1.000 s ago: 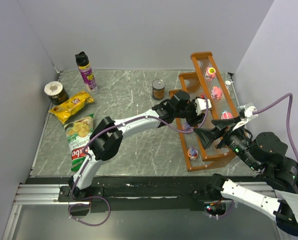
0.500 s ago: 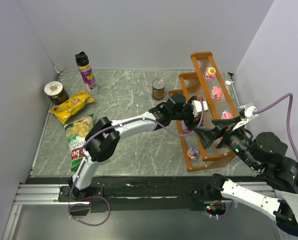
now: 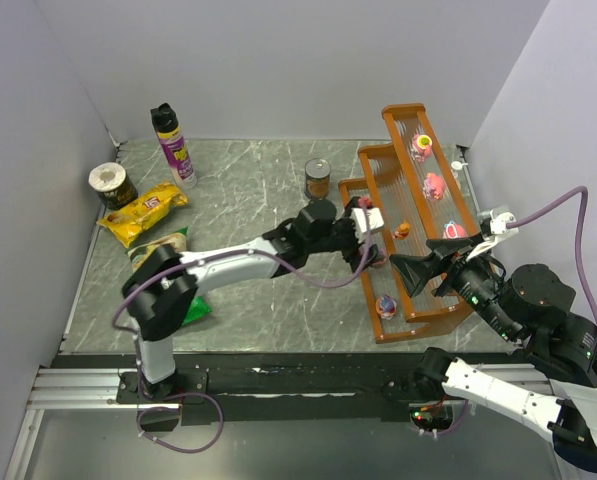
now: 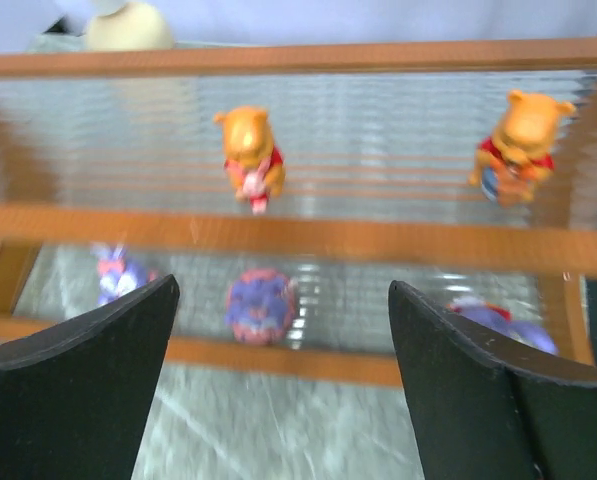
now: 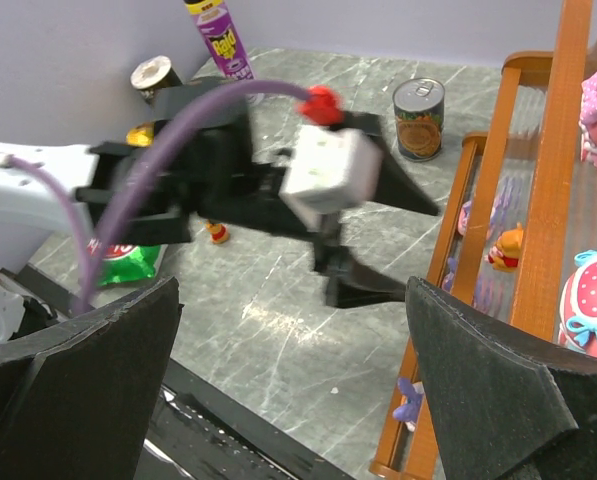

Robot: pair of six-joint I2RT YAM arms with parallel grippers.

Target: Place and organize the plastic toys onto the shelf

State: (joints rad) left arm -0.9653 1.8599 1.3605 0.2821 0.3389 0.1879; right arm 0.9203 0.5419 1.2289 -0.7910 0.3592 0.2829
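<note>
Reading the top external view: the orange-brown three-tiered stepped shelf [image 3: 418,322] stands along the right edge of the grey marbled counter [image 3: 258,190], running toward its far right corner. Pink plastic toys [image 3: 434,185] occupy the top tier, an orange toy [image 3: 402,230] the middle tier, and a purple toy [image 3: 385,305] the near end of the bottom tier. The left arm [image 3: 238,262] reaches to the shelf's counter-side rim. The right fingers [image 3: 410,268] hover over its near end.

Left wrist view: the left fingers [image 4: 88,380] are spread wide with nothing between them. Two orange bear figurines [image 4: 250,160] stand upright on the middle tier. Purple figurines [image 4: 261,305] sit on the tier below.

Right wrist view: the right fingers are likewise spread wide and empty. One small orange-red figurine [image 5: 216,232] rests on the bare counter, well apart from the shelf.

Assessment: the task appears mostly complete. At least that one loose figurine remains to be placed, and others may be hidden.
</note>
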